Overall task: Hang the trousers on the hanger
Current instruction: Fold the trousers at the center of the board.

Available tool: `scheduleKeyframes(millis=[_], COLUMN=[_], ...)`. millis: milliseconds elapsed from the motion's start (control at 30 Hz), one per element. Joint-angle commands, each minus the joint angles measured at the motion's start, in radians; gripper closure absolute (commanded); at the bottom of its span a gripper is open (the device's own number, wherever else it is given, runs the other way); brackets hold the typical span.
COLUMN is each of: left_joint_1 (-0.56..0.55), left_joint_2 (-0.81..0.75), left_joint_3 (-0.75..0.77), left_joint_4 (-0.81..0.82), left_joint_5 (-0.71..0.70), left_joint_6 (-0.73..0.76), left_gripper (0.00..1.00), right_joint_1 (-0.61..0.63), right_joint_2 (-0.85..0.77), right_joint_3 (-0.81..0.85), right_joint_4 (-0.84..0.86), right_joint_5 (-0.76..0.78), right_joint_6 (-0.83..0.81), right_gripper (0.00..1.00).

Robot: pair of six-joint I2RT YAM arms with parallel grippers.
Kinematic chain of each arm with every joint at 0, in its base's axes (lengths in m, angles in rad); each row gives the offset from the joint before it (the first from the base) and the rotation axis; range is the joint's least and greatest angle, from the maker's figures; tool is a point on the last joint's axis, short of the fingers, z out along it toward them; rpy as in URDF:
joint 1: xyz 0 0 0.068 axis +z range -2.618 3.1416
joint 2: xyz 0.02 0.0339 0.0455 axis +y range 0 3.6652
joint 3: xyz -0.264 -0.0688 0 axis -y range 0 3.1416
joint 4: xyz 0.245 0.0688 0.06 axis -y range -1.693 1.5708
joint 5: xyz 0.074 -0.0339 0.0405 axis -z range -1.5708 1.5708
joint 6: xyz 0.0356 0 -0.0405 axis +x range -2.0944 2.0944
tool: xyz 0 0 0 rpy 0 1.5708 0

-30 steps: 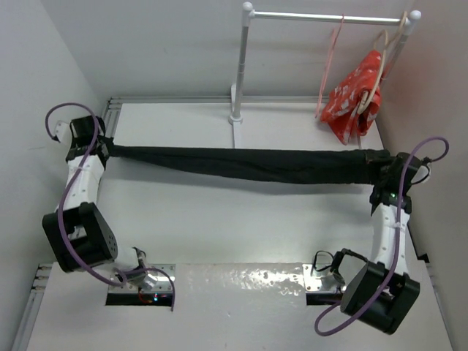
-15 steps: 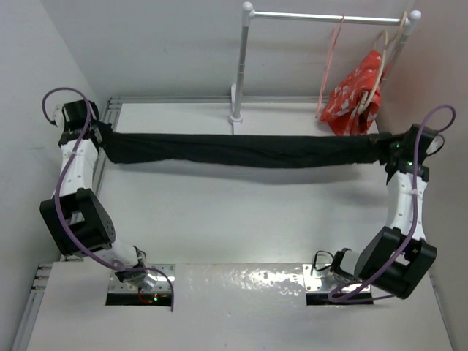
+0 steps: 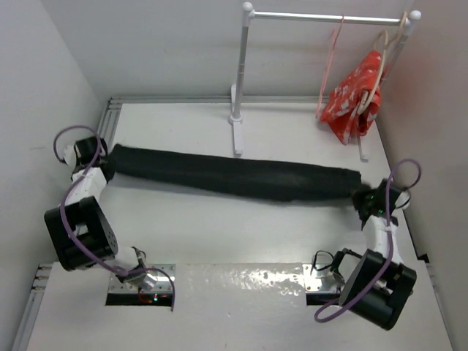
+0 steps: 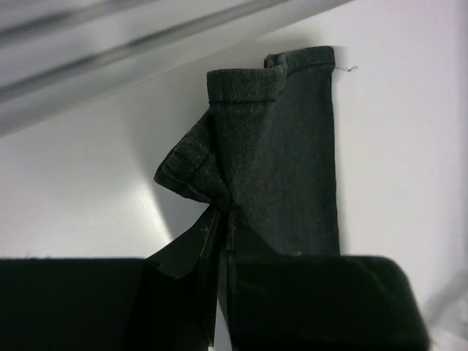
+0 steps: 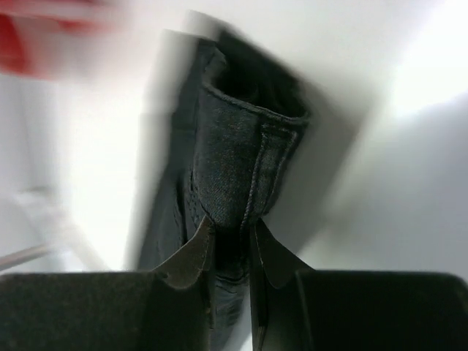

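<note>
The black trousers [image 3: 234, 175] stretch as a long folded band across the table between my two arms. My left gripper [image 3: 106, 164] is shut on their left end; the left wrist view shows the jaws pinching a fold of the leg cuffs [image 4: 270, 153]. My right gripper [image 3: 360, 199] is shut on the right end, its fingers [image 5: 191, 256] clamped on the thick stitched waistband [image 5: 241, 175]. The thin pink-red wire hanger [image 3: 330, 62] hangs from the rail [image 3: 329, 17] at the back right, apart from both grippers.
A white clothes rail stand [image 3: 238, 73] rises at the back of the table. A red white-patterned cloth [image 3: 355, 95] hangs on a pale beige hanger [image 3: 380, 62] beside the wire one. Walls close in on the left and the right.
Both arms have pulled back toward the near side and lowered, the right one farthest. The taut trousers came with them and now lie slanted, lower on the right.
</note>
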Motion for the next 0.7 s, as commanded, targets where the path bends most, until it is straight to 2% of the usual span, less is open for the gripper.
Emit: scheduleKeyframes(millis=[0, 200, 233, 300, 333, 367, 433, 533, 567, 600, 667], left_joint_1=[0.042, 0.054, 0.054, 0.054, 0.054, 0.054, 0.053, -0.014, -0.046, -0.123, -0.188], left_joint_2=[0.044, 0.058, 0.052, 0.028, 0.015, -0.015, -0.048, -0.12, -0.15, -0.181, -0.215], left_joint_3=[-0.091, -0.11, -0.104, -0.094, -0.097, -0.101, -0.098, -0.058, -0.023, -0.01, -0.015], left_joint_4=[0.025, -0.061, -0.074, -0.103, -0.104, -0.103, -0.104, -0.095, -0.091, -0.075, -0.037], left_joint_5=[-0.15, -0.247, -0.245, -0.247, -0.244, -0.24, -0.228, -0.197, -0.219, -0.22, -0.201], left_joint_6=[-0.005, -0.018, -0.022, -0.027, -0.028, -0.025, -0.027, -0.022, -0.015, 0.022, 0.053], left_gripper=[1.0, 1.0, 0.97, 0.86, 0.7, 0.59, 0.42, 0.39, 0.4, 0.48, 0.65], right_joint_1=[-0.026, -0.057, -0.06, -0.064, -0.064, -0.066, -0.066, -0.067, -0.067, -0.067, -0.067], right_joint_2=[0.007, -0.014, -0.022, -0.039, -0.048, -0.056, -0.093, -0.142, -0.14, -0.116, -0.075], right_joint_3=[-0.116, -0.118, -0.111, -0.089, -0.088, -0.088, -0.107, -0.161, -0.17, -0.175, -0.177], right_joint_4=[0.076, -0.023, -0.037, -0.091, -0.102, -0.113, -0.137, -0.133, -0.111, -0.111, -0.094], right_joint_5=[0.13, 0.218, 0.222, 0.254, 0.259, 0.258, 0.258, 0.268, 0.261, 0.246, 0.233], right_joint_6=[-0.005, -0.06, -0.063, -0.068, -0.073, -0.076, -0.074, -0.059, -0.059, -0.053, -0.039], right_gripper=[1.0, 0.99, 0.77, 0.45, 0.22, 0.17, 0.15, 0.15, 0.15, 0.15, 0.15])
